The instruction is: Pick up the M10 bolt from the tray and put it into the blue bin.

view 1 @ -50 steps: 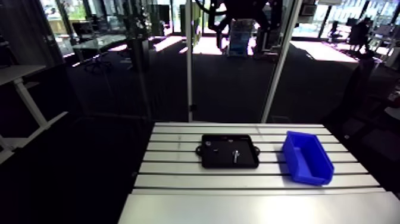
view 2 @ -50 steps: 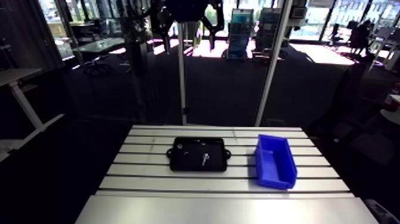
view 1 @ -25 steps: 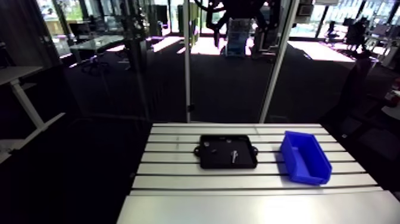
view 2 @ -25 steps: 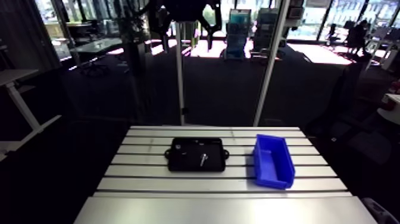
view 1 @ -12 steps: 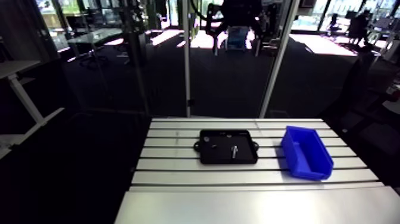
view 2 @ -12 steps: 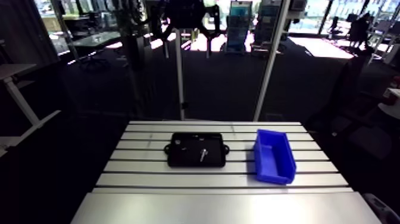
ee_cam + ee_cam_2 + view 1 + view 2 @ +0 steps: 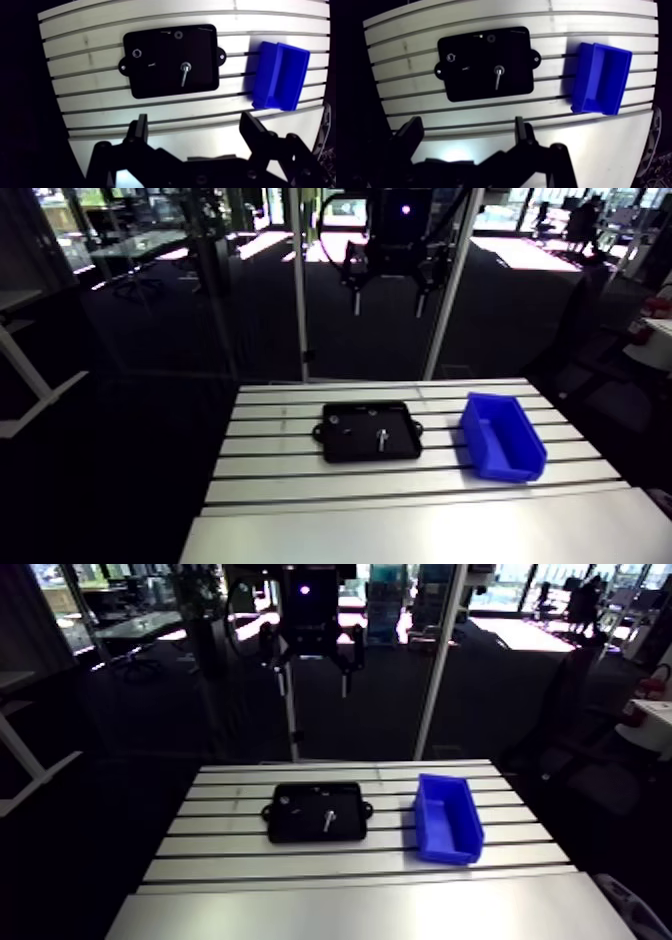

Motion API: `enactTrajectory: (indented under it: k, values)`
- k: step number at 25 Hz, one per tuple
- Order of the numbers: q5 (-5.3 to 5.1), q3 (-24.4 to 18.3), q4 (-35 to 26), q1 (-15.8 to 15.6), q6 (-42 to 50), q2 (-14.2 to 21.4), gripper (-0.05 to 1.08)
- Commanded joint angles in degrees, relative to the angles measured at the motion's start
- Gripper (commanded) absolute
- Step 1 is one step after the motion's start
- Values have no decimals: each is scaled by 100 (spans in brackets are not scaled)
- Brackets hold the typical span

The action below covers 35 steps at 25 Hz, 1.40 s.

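Note:
A black tray lies on the slotted table, and a silver M10 bolt rests in its middle, apart from the other parts. To the tray's right stands the blue bin, with nothing in it. In the wrist view my gripper hangs high above the table's near side, open, with nothing between its fingers; the tray lies ahead of it. The arm view shows the gripper well above the tray, the bolt and the bin.
Small nuts or washers lie in the tray's far and left parts. Bare slotted table surrounds the tray, and a smooth plate covers the near end. Beyond the table's edges it is dark.
The gripper has come down further into the arm view from the top edge, and the camera has shifted with the arm. Tray, bolt and bin lie as before.

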State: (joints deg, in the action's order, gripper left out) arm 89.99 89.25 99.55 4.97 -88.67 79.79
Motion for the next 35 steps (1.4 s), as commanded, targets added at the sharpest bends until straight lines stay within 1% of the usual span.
enactTrajectory:
  k: [1, 9, 12, 16, 24, 31, 35]
  values:
    - [-48, 448, 456, 127, -15, -171, 1]
    - [-21, 817, 931, 127, -23, -399, 1]
    - [-13, 975, 1142, 127, -41, -426, 1]
    - [-13, 1081, 1203, 127, -41, -522, 1]
    - [-4, 1397, 1581, 127, -32, -654, 1]
    - [5, 1608, 1766, 127, -23, -821, 2]
    - [5, 1688, 1915, 136, -23, -918, 8]
